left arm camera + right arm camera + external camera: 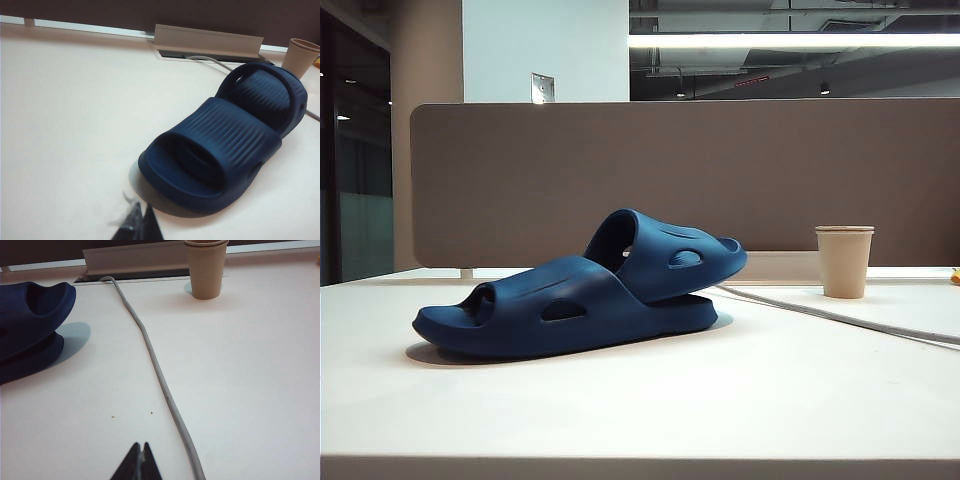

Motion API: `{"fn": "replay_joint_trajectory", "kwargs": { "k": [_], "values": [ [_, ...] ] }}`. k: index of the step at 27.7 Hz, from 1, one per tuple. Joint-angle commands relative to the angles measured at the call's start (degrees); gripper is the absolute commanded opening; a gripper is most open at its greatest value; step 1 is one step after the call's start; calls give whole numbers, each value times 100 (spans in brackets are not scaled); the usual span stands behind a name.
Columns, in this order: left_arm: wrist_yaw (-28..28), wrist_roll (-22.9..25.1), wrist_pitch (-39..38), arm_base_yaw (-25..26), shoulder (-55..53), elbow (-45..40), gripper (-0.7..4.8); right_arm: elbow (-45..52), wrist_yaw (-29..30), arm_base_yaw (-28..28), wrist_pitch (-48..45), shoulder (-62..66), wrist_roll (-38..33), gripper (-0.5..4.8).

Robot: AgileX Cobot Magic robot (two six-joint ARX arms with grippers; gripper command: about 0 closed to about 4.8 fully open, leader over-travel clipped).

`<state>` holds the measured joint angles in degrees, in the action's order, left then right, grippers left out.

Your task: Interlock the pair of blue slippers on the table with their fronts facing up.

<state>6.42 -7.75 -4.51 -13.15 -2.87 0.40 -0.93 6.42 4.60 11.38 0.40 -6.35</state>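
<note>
Pair of blue slippers (pixel 585 290) on white table (pixel 650 410), left of centre, nested: rear slide tilted, its heel pushed under ribbed strap of front slide, toes up. Paper cup (pixel 844 261) at 3 o'clock from slippers, well apart; grey cable (pixel 155 370) between. Left gripper (pixel 140 225) clenched, empty, near slipper toe. Right gripper (pixel 140 462) clenched, empty, beside cable.

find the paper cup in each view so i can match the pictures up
Exterior view: the paper cup stands on the right, behind the grey cable.
Left wrist view: it is cut off at the frame's edge, just beyond the blue slippers.
Right wrist view: it stands at the far edge, right of the cable.
Shared landmark: the cable, running from the table's slot.
</note>
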Motion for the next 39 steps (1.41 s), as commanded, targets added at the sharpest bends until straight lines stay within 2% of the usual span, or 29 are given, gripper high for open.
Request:
{"fn": "replay_joint_trajectory", "kwargs": {
  "k": [1, 19, 27, 39],
  "values": [
    [22, -42, 52, -2, -2, 11, -4, 7, -17, 7, -57, 4, 17, -1],
    [24, -42, 48, 15, 4, 13, -4, 7, -15, 7, -57, 2, 17, -1],
    [-22, -42, -17, 570, 275, 22, -4, 7, -15, 7, -59, -4, 17, -1],
    [2, -42, -13, 734, 275, 20, -4, 7, -15, 7, -61, -9, 17, -1]
  ]
}}
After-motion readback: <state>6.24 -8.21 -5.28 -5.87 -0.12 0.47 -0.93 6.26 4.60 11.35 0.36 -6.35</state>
